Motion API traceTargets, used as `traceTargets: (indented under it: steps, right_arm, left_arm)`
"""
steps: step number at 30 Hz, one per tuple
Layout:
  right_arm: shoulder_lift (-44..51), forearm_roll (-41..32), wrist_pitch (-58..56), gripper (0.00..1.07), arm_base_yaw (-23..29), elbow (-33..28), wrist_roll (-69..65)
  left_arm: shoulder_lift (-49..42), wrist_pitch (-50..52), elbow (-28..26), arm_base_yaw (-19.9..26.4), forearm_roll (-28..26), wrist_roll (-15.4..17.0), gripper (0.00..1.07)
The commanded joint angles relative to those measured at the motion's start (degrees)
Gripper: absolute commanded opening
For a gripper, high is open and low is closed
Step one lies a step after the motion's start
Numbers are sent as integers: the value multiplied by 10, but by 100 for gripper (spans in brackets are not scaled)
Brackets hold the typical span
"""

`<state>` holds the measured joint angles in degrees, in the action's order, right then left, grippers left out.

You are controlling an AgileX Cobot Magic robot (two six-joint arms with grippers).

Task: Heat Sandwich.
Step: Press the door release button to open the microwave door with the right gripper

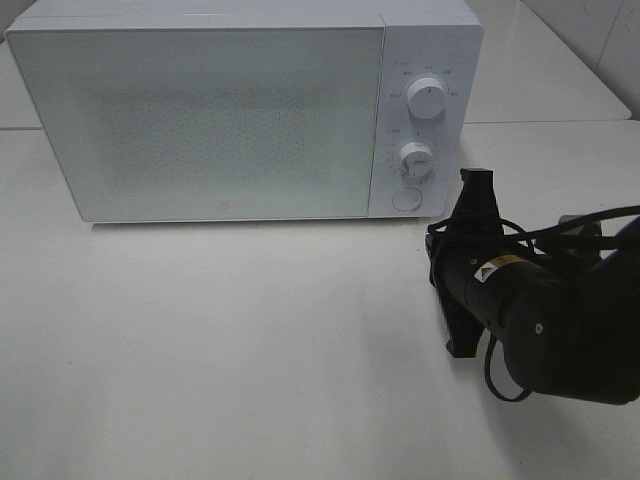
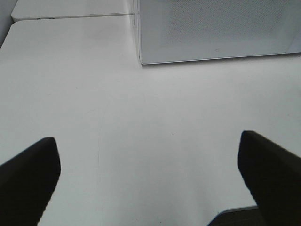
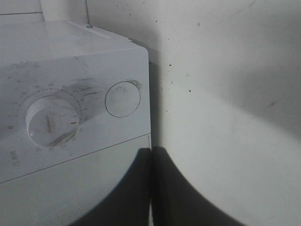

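The sandwich is out of view in every frame. A white microwave [image 1: 200, 110] stands at the back of the table with its door closed. My right gripper [image 1: 478, 180] is shut and holds nothing. It points at the microwave's lower right corner, just beside the round door button [image 1: 405, 199]. In the right wrist view the closed fingertips [image 3: 150, 153] sit below that button [image 3: 122, 100] and the lower dial [image 3: 51, 122]. My left gripper [image 2: 146, 139] hangs open over bare table, facing the microwave [image 2: 216, 28], and is not seen in the high view.
Two dials [image 1: 427, 100] sit on the microwave's control panel. The white table [image 1: 230, 340] stretches in front of the microwave. A seam [image 2: 70, 17] between table tops runs behind it. Black cables [image 1: 560, 228] loop around the right arm.
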<state>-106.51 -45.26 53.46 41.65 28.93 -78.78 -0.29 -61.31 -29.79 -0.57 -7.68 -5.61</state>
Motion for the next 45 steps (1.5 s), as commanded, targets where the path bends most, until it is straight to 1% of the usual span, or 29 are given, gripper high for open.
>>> traceTargets:
  steps: [1,4,8,9,13,18,22,31,36,45]
  right_arm:
    - [-15,9,-5,0,-15,22,-3]
    - [-22,11,-7,0,-26,37,-1]
    - [-44,49,-21,0,-57,78,2]
    - [-44,49,-21,0,-57,78,2]
    - [-68,71,-41,0,-77,110,2]
    - [-79,84,-45,0,-86,123,2]
    - [-97,91,-56,0,-97,145,3]
    - [-129,93,-61,0,-98,180,3]
    - [-135,95,-61,0,-117,192,19]
    - [-148,95,-60,0,-117,214,19]
  left_arm:
    - [-9,-2,1,3,-5,1,98]
    - [-9,-2,1,3,-5,1,98]
    - [-9,-2,1,3,-5,1,98]
    - [-9,-2,1,3,-5,1,98]
    - [-9,-2,1,3,-5,1,98]
    - [-9,-2,1,3,-5,1,98]
    - [-9,-2,1,3,-5,1,98]
    - [-9,-2,1,3,-5,1,98]
    - [-9,-2,1,3,-5,1,98]
    - [-9,-2,1,3,-5,1,98]
